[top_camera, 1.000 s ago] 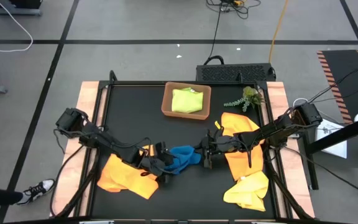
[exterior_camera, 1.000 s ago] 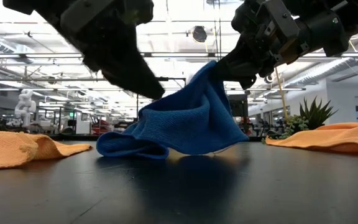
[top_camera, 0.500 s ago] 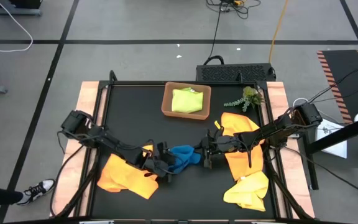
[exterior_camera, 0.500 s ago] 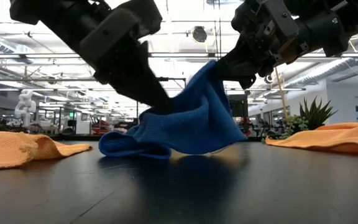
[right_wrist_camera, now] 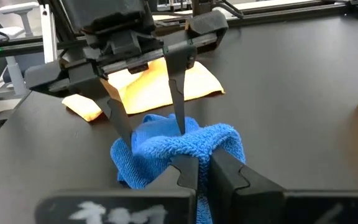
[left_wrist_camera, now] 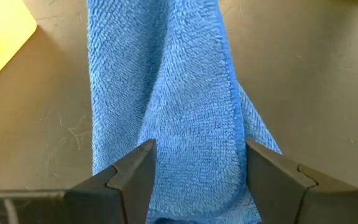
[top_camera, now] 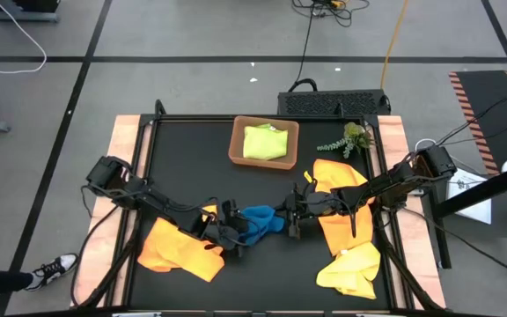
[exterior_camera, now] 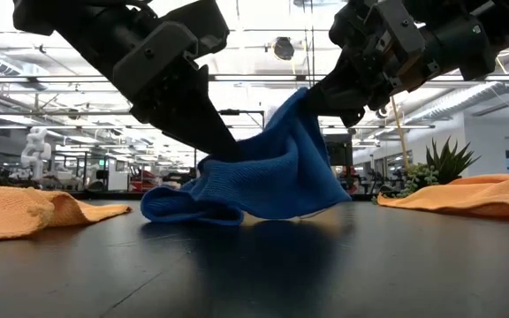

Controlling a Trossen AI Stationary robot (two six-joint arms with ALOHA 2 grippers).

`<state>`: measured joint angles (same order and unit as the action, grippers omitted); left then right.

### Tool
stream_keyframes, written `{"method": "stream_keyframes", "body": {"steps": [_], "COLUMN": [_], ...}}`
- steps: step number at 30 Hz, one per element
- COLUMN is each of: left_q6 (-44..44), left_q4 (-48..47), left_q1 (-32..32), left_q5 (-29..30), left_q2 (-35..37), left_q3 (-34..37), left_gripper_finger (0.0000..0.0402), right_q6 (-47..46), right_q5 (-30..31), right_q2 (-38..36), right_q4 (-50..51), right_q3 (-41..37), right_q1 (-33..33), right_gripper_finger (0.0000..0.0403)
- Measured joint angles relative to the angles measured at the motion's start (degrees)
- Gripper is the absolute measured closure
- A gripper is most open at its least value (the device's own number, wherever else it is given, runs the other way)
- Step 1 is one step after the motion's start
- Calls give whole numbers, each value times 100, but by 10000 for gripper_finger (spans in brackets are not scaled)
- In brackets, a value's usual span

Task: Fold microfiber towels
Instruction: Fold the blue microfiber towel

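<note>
Both hands [right_wrist_camera: 197,171] meet blue towel [exterior_camera: 272,177] (left straddling).

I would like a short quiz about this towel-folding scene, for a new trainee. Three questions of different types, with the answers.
1. True or false: the right gripper is shut on the blue towel.
2. What lies in the brown tray? A) an orange towel B) a lime green towel C) the plant sprig
3. Fill in: the left gripper is ____, its fingers on either side of a fold of the blue towel.

Key: 1. True. 2. B, the lime green towel. 3. open.
</note>
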<state>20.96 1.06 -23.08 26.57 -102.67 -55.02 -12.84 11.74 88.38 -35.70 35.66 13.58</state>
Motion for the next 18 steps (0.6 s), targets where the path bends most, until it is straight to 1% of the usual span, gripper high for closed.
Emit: {"method": "stream_keyframes", "body": {"steps": [10,15,18], "left_q6": [58,82,113], "left_q4": [-70,-316,-476], "left_q1": [12,34,43], "left_q5": [2,48,33], "left_q2": [230,299,297], "left_q3": [0,2,7], "left_gripper_finger": [170,170,179], "right_q6": [-23,-22,-22], "right_q5": [-3,-4,-4], "right_q2": [0,0,0], "right_q4": [40,41,17], "right_q3": [0,0,0], "right_q1": [1,1,1], "right_gripper_finger": [397,397,397]}}
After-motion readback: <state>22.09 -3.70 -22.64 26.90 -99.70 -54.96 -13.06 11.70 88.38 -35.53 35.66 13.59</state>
